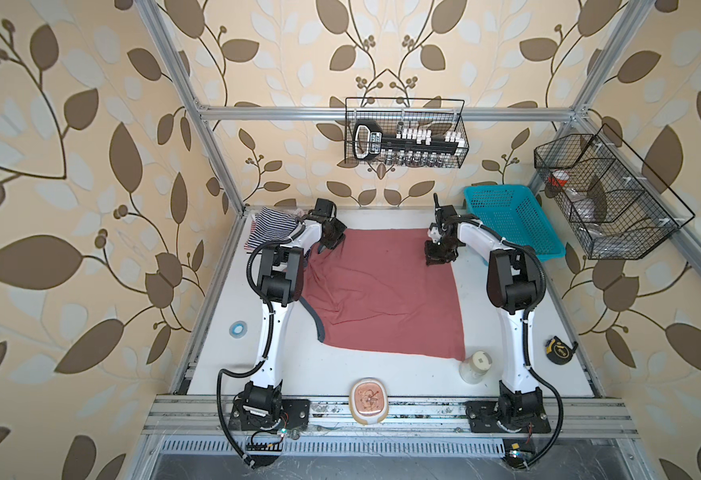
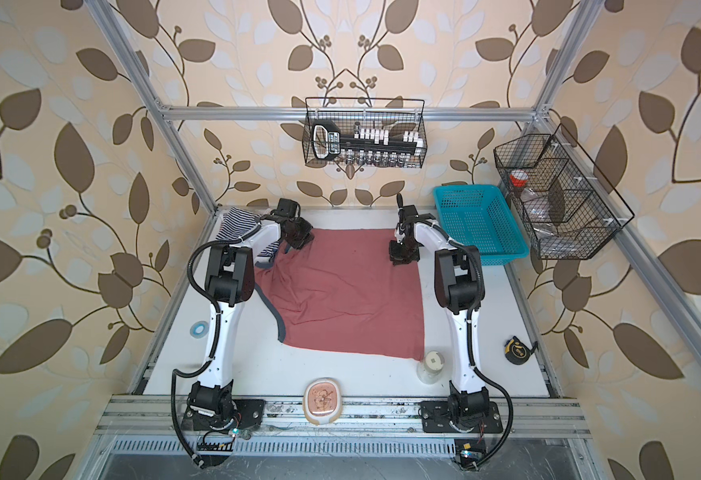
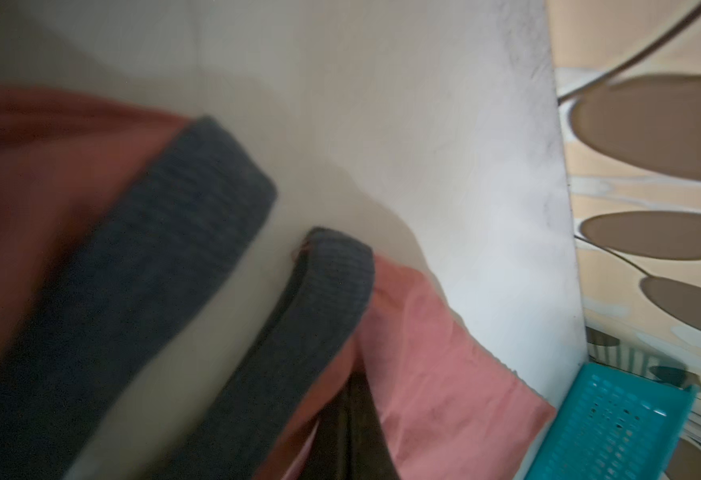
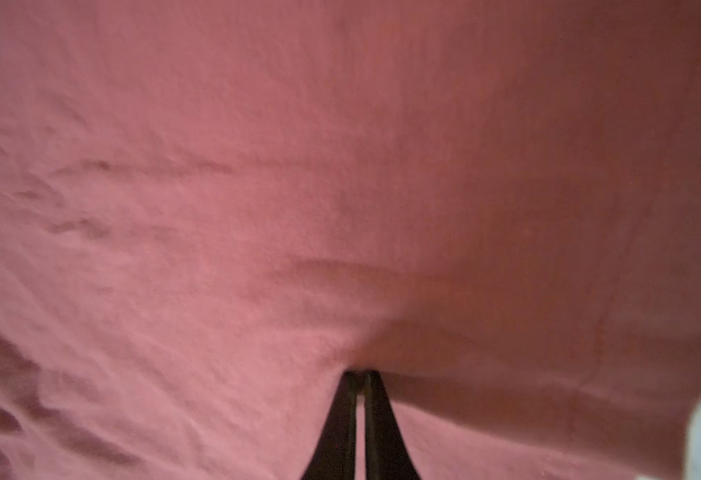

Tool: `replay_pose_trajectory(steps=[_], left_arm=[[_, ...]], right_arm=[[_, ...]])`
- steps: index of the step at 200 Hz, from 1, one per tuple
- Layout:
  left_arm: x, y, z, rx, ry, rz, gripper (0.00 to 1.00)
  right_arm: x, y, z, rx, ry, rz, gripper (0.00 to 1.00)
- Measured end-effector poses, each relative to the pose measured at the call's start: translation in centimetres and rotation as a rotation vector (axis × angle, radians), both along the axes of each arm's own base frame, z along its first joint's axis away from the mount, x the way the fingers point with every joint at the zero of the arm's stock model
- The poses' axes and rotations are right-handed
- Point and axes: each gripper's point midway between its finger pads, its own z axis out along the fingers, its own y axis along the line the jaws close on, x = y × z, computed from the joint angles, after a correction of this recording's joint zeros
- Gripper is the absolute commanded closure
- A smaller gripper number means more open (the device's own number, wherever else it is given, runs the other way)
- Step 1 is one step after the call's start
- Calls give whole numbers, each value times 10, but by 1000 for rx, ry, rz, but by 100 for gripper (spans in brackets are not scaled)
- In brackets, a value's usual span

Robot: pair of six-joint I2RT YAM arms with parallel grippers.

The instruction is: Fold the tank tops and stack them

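Two grips, one garment.

From both top views: dusty red soft tank top with dark trim (image 1: 386, 291) spread flat mid-table on bare white tabletop (image 1: 382, 374), trimmed strap end toward the left arm, plain straight edge toward the right arm, so long axis probably left to right. Left gripper (image 1: 327, 245) down on the far-left corner, right gripper (image 1: 438, 255) down on the far-right corner, both along the far edge, each arm nearest its own corner. Looks like drawing the cloth toward the far side to straighten it. Crumpled navy-and-white striped tank top (image 1: 267, 226) behind the left arm at the far-left table corner. Clear jar with white lid (image 1: 476, 368) just beside the near-right corner of the cloth: likeliest thing to get knocked. Teal plastic mesh basket (image 1: 506, 220) close outside the right arm; yellow-and-black tape measure (image 1: 560, 350), blue tape ring (image 1: 238, 329) and beige oval dish (image 1: 368, 401) well clear.

From the left wrist: blurred; two bands of dark ribbed trim (image 3: 332, 282) over the tabletop, red cloth bunched round closed dark fingers (image 3: 355, 424), reading as a pinch on the strap end.

From the right wrist: slim dark fingers (image 4: 375, 415) pressed together, red fabric puckered at the tips, so clamped on the tank top near its edge.
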Motion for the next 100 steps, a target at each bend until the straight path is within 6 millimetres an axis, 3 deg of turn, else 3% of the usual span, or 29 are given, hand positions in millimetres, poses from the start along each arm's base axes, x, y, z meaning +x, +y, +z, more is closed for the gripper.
replay_pose_trajectory(steps=[42,100], left_arm=[[24,-13,3,-122,-45,49,100],[34,-17,2,-199,-68,105,100]], right_arm=[[12,-6,0,64,41,-41,94],[36,-28,-1,85,67,-106,97]])
